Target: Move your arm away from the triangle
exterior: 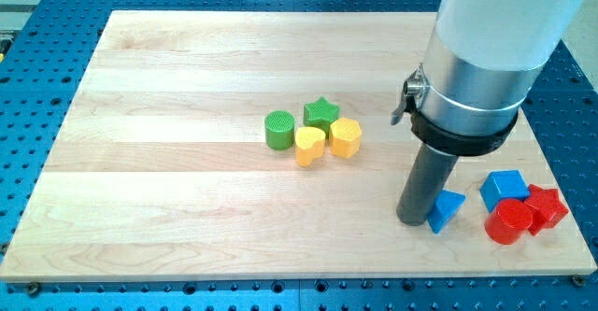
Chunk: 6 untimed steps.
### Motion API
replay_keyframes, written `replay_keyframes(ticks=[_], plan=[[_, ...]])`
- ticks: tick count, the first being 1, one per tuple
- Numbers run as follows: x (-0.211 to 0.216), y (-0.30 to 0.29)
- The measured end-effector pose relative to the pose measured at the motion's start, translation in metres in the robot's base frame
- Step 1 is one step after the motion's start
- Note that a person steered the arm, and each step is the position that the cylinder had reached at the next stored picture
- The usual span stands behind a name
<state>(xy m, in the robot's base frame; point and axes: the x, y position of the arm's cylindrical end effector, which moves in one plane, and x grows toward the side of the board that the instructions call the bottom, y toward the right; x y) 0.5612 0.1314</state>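
A small blue triangle block (446, 209) lies near the view's lower right on the wooden board (187, 180). My tip (412, 219) rests on the board right at the triangle's left side, touching or almost touching it. The dark rod rises from there to the wide silver and white arm body at the view's upper right.
A blue cube (505, 189), a red cylinder (509, 222) and a red star (547, 207) cluster just right of the triangle. Near the board's middle sit a green cylinder (278, 129), a green star (321, 113), a yellow heart (309, 146) and a yellow hexagon (346, 137).
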Motion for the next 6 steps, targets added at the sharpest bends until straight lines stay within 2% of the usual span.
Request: replay_keyframes(ticks=[2,4,5,6], plan=[[-0.002,0.027],[-0.002,0.029],[-0.035,0.020],[-0.097,0.017]])
